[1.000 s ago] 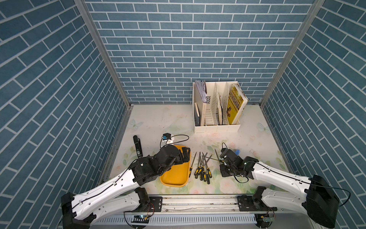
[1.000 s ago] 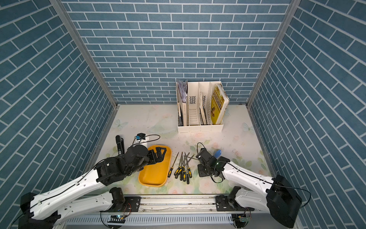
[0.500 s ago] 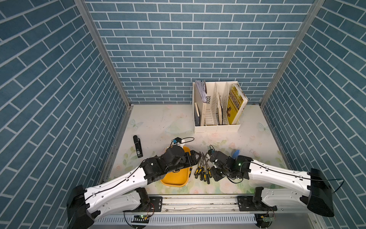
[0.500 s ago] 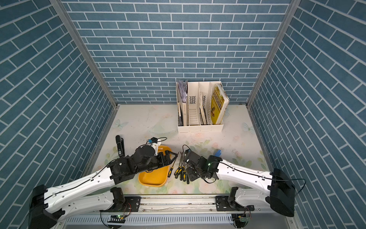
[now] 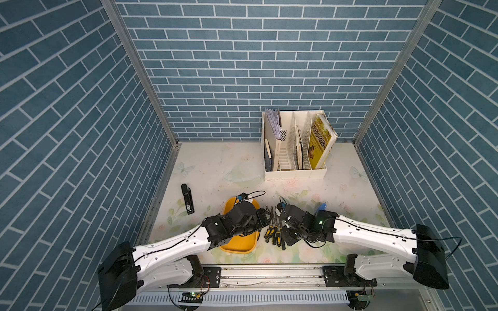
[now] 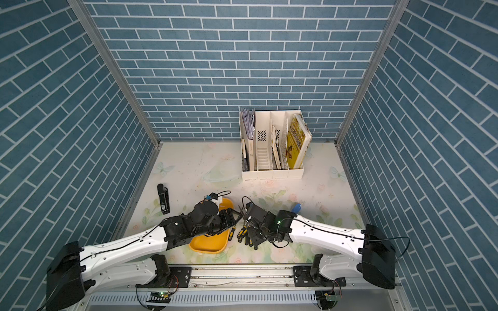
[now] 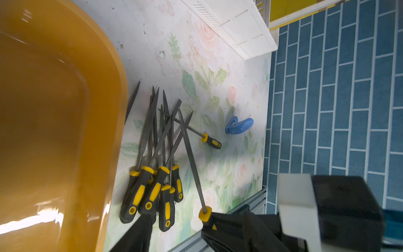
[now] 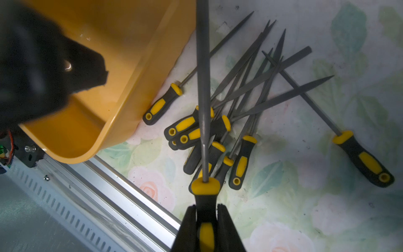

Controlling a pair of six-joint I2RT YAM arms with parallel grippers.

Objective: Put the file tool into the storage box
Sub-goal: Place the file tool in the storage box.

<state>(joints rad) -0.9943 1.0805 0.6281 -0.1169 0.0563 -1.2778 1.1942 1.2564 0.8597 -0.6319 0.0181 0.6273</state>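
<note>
The storage box (image 5: 237,249) (image 6: 207,247) is a shallow yellow-orange tray near the front rail, close up in both wrist views (image 7: 117,87) (image 8: 130,65). Several file tools (image 5: 272,233) (image 7: 152,152) with black-and-yellow handles lie piled just right of it. My right gripper (image 5: 287,237) (image 6: 254,239) (image 8: 206,218) is shut on the handle of one long file (image 8: 202,87) (image 7: 192,157), whose shaft reaches over the pile. My left gripper (image 5: 262,219) (image 6: 229,218) (image 7: 174,227) hovers at the box's right rim, open, nothing between its fingers (image 7: 139,233).
One file (image 7: 211,140) (image 8: 362,157) lies apart, right of the pile, near a small blue object (image 5: 322,206) (image 7: 238,126). A white desk organiser (image 5: 293,172) with books stands at the back. A black device (image 5: 187,199) lies at the left. The metal rail (image 5: 269,272) borders the front.
Both arms have come in toward the file pile. The right gripper carried its file leftward. The left gripper moved right over the box's rim and its jaws have narrowed.
</note>
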